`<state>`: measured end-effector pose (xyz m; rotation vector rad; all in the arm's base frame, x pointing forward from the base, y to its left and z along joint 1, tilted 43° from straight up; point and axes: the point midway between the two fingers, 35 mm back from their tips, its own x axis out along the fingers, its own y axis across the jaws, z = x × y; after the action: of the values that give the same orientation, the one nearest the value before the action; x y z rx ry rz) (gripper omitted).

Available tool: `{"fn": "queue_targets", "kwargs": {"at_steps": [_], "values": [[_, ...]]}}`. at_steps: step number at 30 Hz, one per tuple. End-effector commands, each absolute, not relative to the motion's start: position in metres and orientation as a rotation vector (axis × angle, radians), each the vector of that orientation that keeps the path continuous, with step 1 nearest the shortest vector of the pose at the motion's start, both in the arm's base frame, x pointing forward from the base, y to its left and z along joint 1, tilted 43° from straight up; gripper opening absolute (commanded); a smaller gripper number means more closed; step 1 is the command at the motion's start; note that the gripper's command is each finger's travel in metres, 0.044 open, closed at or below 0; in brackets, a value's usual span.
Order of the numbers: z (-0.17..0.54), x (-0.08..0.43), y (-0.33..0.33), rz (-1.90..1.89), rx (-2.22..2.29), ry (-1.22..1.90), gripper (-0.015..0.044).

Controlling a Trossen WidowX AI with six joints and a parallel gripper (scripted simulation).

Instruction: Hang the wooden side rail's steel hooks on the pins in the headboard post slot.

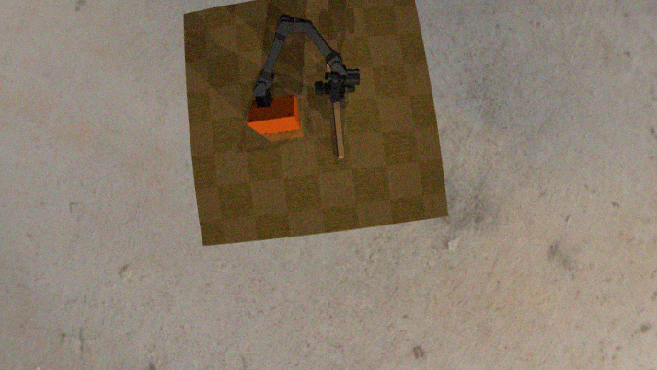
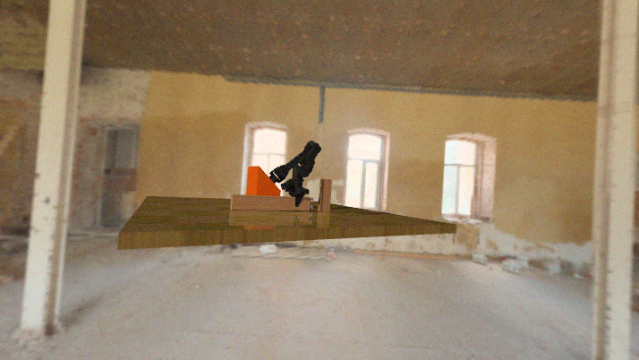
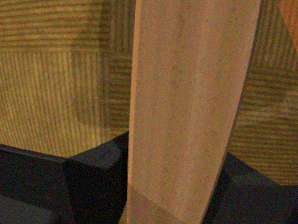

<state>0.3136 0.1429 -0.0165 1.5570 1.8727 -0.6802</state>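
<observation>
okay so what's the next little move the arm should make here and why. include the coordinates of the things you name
Probably ease the rail (image 1: 338,131) (image 2: 264,202) (image 3: 185,90) toward the post (image 2: 325,195), keeping the grip: the gripper (image 1: 337,98) (image 2: 299,203) (image 3: 168,136) is shut on it, and a gap seems to remain between rail end and post.
</observation>
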Motion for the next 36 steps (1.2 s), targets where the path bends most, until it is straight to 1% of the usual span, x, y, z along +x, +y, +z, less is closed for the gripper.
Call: {"fn": "queue_targets", "kwargs": {"at_steps": [1, 36], "values": [[-0.0136, 0.3167, 0.1391, -0.679, 1.569, 1.862, 0.0000], [-0.0094, 0.3174, 0.1351, -0.680, 1.569, 1.862, 0.0000]]}}
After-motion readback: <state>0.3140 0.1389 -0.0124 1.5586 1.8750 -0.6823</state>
